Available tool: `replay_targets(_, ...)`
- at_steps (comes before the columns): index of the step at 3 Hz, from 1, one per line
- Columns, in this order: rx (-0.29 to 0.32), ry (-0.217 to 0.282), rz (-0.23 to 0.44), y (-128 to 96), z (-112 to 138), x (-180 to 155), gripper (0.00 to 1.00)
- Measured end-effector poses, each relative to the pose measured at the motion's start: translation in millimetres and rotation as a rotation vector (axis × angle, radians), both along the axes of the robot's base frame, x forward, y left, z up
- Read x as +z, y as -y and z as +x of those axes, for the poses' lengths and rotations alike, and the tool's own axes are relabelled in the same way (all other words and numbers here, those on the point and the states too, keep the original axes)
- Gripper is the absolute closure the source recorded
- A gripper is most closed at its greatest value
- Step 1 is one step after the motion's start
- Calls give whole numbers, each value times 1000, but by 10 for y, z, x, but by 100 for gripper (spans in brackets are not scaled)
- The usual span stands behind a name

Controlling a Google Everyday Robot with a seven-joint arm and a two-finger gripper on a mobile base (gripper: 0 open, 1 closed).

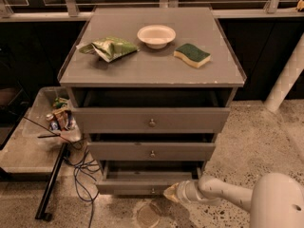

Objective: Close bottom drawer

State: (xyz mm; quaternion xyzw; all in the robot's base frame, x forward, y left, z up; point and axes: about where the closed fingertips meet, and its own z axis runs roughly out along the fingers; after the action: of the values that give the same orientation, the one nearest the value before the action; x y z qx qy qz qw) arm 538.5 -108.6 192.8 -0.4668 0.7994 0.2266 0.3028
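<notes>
The grey cabinet (152, 70) has three drawers. The bottom drawer (142, 184) is the lowest one, a shallow grey tray with a slim front panel and a small round knob (152, 190). It stands a little way out from the cabinet. My gripper (170, 193) is at the end of the white arm (223, 194) coming from the lower right. It is low, against the right part of the bottom drawer's front panel, just right of the knob.
The upper drawers (151, 121) also stand slightly out. On top lie a green bag (110, 48), a white bowl (156, 35) and a green sponge (192, 55). A bin of clutter (59, 118), cables (83, 170) and a black pole (52, 184) sit at the left. A round object (148, 215) lies on the floor.
</notes>
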Motion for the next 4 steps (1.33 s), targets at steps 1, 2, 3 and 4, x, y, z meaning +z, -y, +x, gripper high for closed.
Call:
replay_targets(1, 0, 0, 0, 0, 0, 0, 41)
replay_targets(2, 0, 0, 0, -1, 0, 0, 17)
replay_targets(3, 0, 0, 0, -1, 0, 0, 0)
replay_targets(4, 20, -25, 51, -36, 32, -34, 0)
